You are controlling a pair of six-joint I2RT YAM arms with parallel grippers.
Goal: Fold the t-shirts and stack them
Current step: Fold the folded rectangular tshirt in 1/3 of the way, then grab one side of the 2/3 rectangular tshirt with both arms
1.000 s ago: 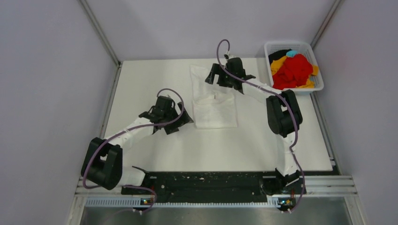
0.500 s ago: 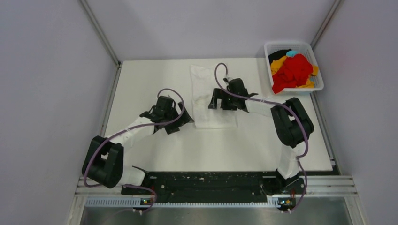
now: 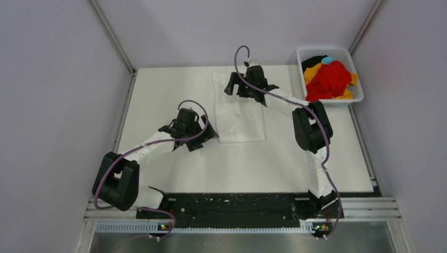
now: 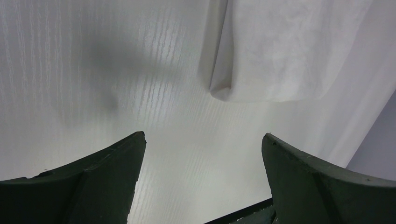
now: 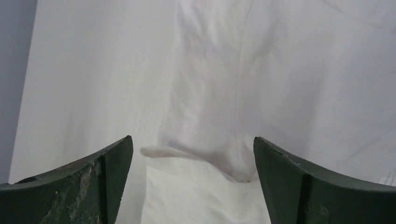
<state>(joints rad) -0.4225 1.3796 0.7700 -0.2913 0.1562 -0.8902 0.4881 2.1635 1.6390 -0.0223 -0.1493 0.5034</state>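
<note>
right claw (image 3: pixel 243 88) swung back to upper centre, jaws apart and empty, like left claw (image 3: pixel 205 134); limp white t-shirt (image 3: pixel 241 120) probably best pinched at corners.

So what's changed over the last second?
The right tool swept toward the near side over the white t-shirt, then went back to its far end. It is open and holds nothing. The left tool, open beside the shirt's near-left corner, and the basket of coloured shirts stayed put.
</note>
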